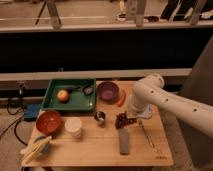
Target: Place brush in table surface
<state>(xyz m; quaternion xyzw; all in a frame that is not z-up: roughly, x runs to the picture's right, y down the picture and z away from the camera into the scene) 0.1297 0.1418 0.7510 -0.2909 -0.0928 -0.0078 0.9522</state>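
Note:
The brush lies in the green tray at the back left, its black handle beside an orange fruit and its round greyish head toward the tray's right side. The pale wooden table surface spreads in front of it. My gripper hangs low over the right part of the table, right of a small metal cup and well to the right of the brush. It holds nothing that I can make out.
A purple bowl and an orange carrot-like piece sit behind the gripper. A grey block and a thin metal utensil lie in front of it. A red bowl, a white cup and bananas stand at the left.

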